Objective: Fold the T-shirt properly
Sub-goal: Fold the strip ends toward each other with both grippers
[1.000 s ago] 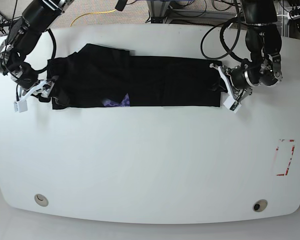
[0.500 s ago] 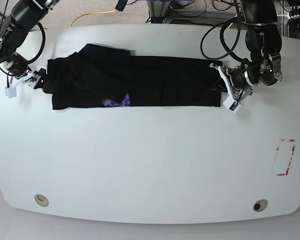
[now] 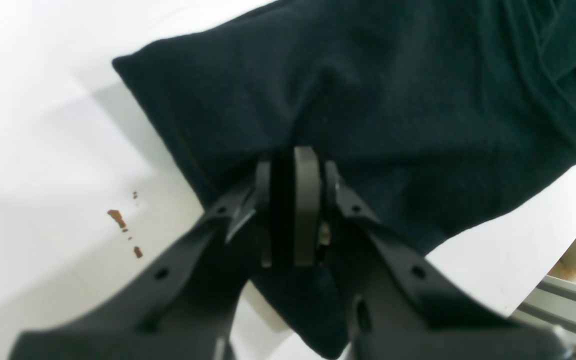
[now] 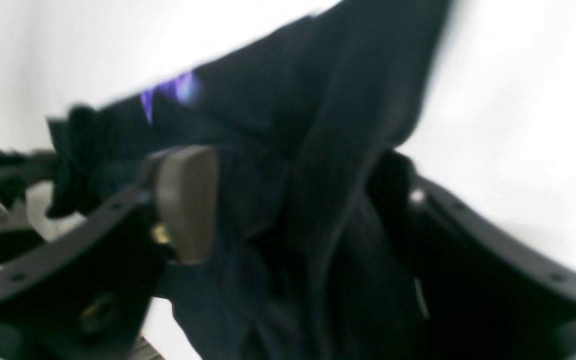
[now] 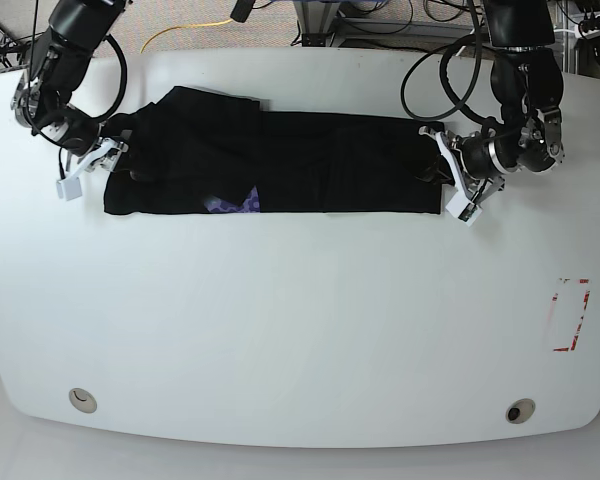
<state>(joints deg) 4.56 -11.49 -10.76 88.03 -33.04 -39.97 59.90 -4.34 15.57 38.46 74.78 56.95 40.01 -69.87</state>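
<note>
We see the left end effector [image 3: 288, 210] pinched shut on one short end of the large black cloth T-shirt [image 5: 280, 165], its grey pads [image 3: 306, 200] squeezing a fold of the fabric near the counter's far edge. In the base view that end effector [image 5: 450, 185] sits at the shirt's end toward the counter's corner with the red mark.

The right end effector [image 4: 293, 200] stands partly open, its jaws either side of a bunched ridge of the black cloth; the wrist view is blurred, so we cannot tell whether the grey pad [image 4: 188, 200] presses the fabric. In the base view it [image 5: 105, 165] is at the shirt's other short end.

The shirt lies folded into a long band on the white oval counter [image 5: 300, 330], close to its far edge, its long axis running along that edge. A patch of blue-purple print [image 5: 230, 204] peeks out along the band's near edge.
</note>
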